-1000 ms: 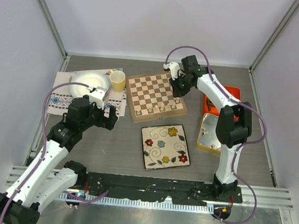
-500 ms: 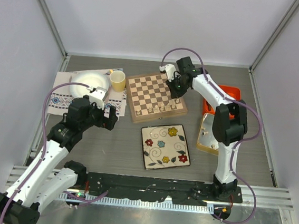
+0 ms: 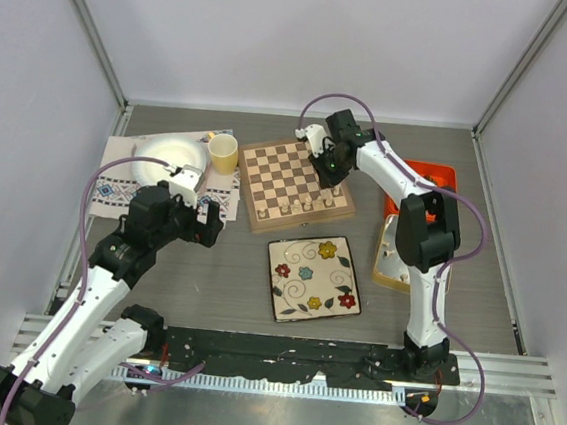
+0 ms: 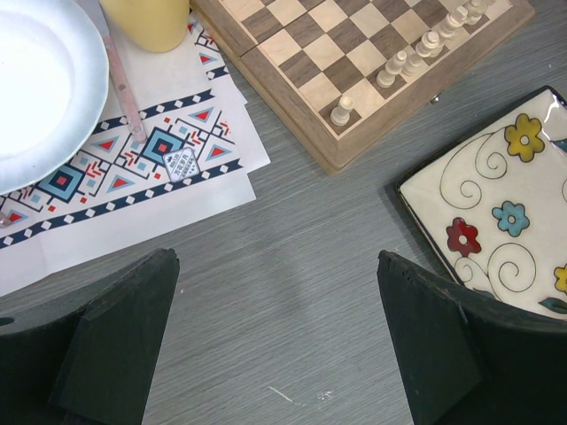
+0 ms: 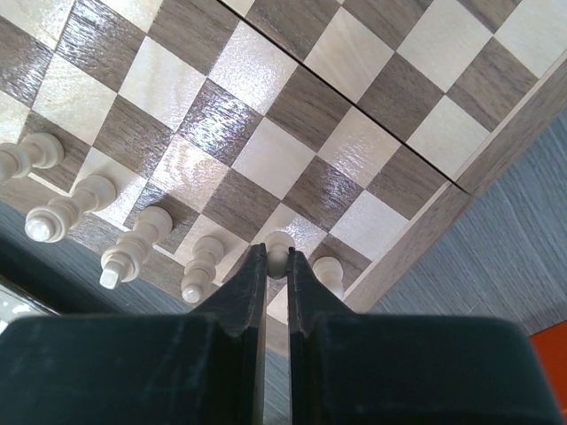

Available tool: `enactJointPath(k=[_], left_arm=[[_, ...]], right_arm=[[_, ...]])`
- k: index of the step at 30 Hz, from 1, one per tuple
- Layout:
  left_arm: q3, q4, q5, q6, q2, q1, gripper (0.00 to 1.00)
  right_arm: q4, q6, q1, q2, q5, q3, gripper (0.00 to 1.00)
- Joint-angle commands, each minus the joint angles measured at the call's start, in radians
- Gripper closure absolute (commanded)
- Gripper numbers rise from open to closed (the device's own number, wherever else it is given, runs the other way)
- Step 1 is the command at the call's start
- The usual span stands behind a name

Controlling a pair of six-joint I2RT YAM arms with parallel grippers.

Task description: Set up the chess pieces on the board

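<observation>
A: Several pale chess pieces [image 5: 133, 243] are seen lined along the near edge of the board [image 3: 277, 177]. How is the right gripper [image 5: 277, 261] set?
B: It is clamped on one more pale piece [image 5: 280, 243], probably a pawn, in the next row in.
A: And the left gripper [image 4: 276, 266]?
B: It is held spread wide over the desk [image 4: 292, 292], left of the board, nothing grasped.
</observation>
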State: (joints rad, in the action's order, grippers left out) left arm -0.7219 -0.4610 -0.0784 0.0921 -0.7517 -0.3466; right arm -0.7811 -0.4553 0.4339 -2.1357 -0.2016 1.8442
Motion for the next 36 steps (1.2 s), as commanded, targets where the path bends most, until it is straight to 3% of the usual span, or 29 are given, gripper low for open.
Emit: enactJointPath(k=[1,36], left_arm=[[0.004,0.047,0.008,-0.018,0.014,0.004,0.01],[0.004,0.047,0.009,-0.017,0.015,0.004,0.0]], right_arm=[[0.008,0.004,0.009,-0.01,0.028,0.041,0.92],[-0.009,-0.005,0.019,-0.043,0.039,0.036,0.8]])
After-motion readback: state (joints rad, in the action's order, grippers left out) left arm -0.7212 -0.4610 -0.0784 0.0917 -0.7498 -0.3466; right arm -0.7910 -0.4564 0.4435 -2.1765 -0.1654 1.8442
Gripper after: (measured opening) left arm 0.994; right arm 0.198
